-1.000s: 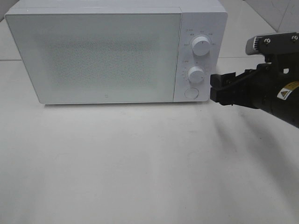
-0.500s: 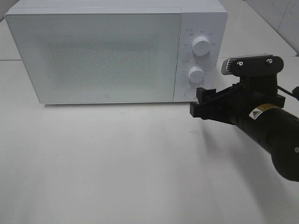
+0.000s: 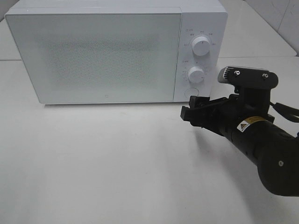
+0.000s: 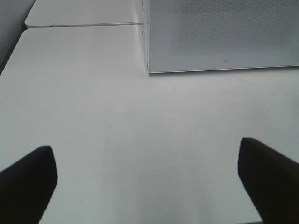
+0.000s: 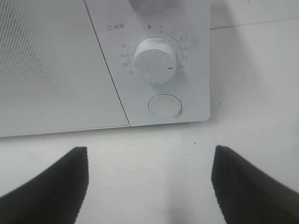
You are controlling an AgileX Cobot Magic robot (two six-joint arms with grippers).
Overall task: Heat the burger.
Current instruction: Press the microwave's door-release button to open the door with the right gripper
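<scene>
The burger is not in any view. A white microwave [image 3: 103, 56] stands at the back of the table with its door shut; what is inside is hidden. My right gripper [image 3: 188, 110] is open and empty, low over the table just in front of the microwave's round door button [image 3: 191, 93]. The right wrist view shows its fingers [image 5: 51, 186] wide apart, facing the button [image 5: 165, 105] and the lower knob [image 5: 155, 59]. My left gripper [image 4: 147, 182] is open and empty over bare table, off the microwave's left front corner [image 4: 149, 70]. It is out of the exterior view.
The microwave's control panel has an upper knob [image 3: 201, 46] and a lower knob [image 3: 196, 74]. The white table [image 3: 93, 158] stretches in front of the microwave. A table seam [image 4: 84, 24] runs behind the left side.
My right arm has moved left and toward the front, from beside the microwave's right side to just in front of its door button. The microwave has not changed.
</scene>
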